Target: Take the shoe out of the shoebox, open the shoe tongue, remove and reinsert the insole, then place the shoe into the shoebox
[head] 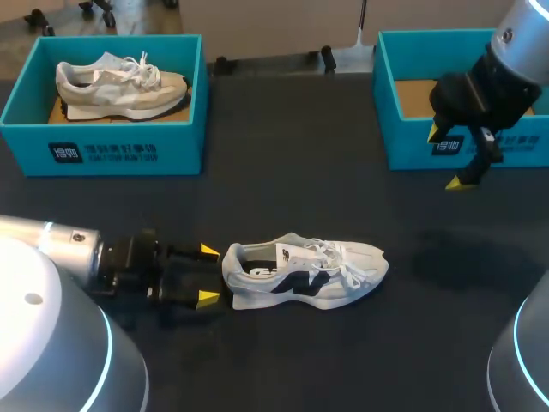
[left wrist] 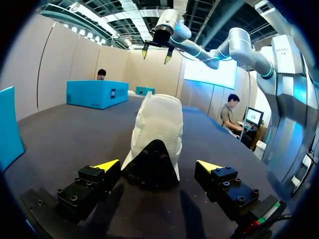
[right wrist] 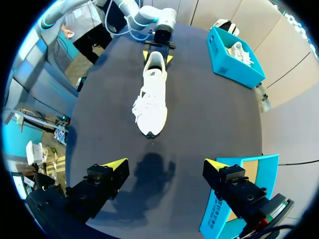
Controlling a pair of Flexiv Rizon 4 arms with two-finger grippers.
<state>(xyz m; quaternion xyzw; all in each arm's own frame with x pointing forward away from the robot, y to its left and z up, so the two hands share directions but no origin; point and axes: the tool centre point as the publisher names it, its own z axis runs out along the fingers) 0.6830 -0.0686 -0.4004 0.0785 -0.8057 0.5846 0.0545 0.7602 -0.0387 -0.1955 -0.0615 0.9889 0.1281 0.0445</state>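
Just ahead of the spread left pincer (head: 208, 275), the shoe (head: 304, 273), heel-first.

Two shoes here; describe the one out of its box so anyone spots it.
At the near side of the black table, ahead of the left gripper, whose open fingers flank its heel, lies a white sneaker. It has a dark side logo and rests on the bare tabletop, while the beige sneaker sits inside the left teal shoebox.

Silver-grey arms (head: 60, 245) bear glowing blue rings; the black left tool (head: 208, 275) and right tool (head: 448, 157) have small screws and yellow tips.
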